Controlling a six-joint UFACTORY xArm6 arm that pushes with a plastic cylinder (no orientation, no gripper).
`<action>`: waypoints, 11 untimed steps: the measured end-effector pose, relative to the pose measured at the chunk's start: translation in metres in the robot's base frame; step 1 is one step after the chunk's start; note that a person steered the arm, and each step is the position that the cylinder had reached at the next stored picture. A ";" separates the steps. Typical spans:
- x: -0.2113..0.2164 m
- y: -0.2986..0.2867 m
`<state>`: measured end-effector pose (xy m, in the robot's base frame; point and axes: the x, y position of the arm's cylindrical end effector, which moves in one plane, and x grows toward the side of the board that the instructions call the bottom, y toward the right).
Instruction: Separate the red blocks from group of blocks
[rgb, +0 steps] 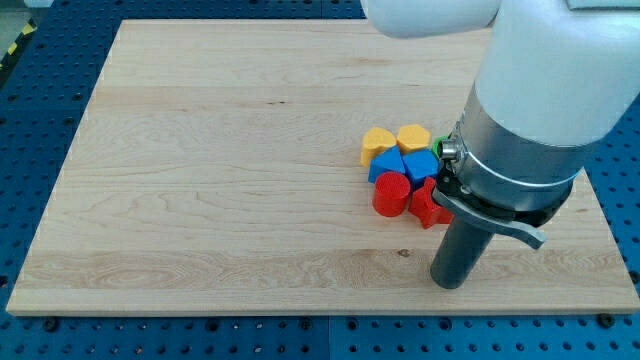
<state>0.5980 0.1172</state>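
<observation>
A tight group of blocks lies at the view's right centre. A red cylinder (390, 194) sits at the group's lower left. A red star-shaped block (428, 204) lies to its right, partly hidden by the arm. Two blue blocks (386, 164) (420, 166) sit above them, and two yellow blocks (378, 141) (413, 137) at the top. A sliver of green block (440, 141) shows beside the arm. My tip (450, 283) rests on the board below and right of the red star, apart from it.
The wooden board (220, 170) lies on a blue table. The arm's large white and grey body (530, 110) covers the board's right side and whatever blocks lie behind it.
</observation>
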 end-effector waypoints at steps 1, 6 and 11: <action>0.000 0.000; -0.072 0.059; -0.060 -0.048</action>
